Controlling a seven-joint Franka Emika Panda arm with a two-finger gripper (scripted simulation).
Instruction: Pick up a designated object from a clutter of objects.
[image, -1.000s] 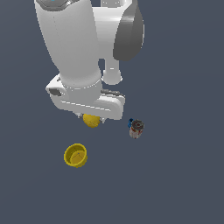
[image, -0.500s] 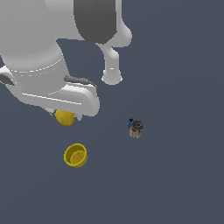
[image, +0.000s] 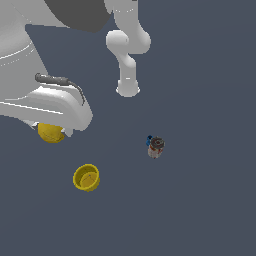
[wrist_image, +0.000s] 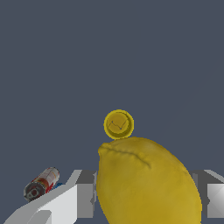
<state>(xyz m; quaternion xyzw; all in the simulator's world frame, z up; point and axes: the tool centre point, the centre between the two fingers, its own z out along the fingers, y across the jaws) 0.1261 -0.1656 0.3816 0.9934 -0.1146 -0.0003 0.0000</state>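
Note:
The designated object, a round yellow lemon-like ball (wrist_image: 144, 183), sits between my gripper's (wrist_image: 148, 199) two grey fingers (wrist_image: 84, 200), which are shut on it. In the exterior view the ball (image: 50, 133) peeks out from under the white hand at the exterior view's left, apart from the other items. The fingertips show there on both sides of the ball, below the hand. The hollow yellow cup (image: 86, 177) lies below the ball and shows in the wrist view (wrist_image: 118, 124) far beneath it.
A small whitish piece with a dark top (image: 156, 147) and a blue bit (image: 149, 140) lies to the exterior view's right; it also shows in the wrist view (wrist_image: 41, 184). The arm's white base (image: 128, 88) stands behind. The floor is plain dark grey.
The hand has moved to the exterior view's left with the yellow ball in it and looms larger in the picture. The cup and the whitish piece have not moved.

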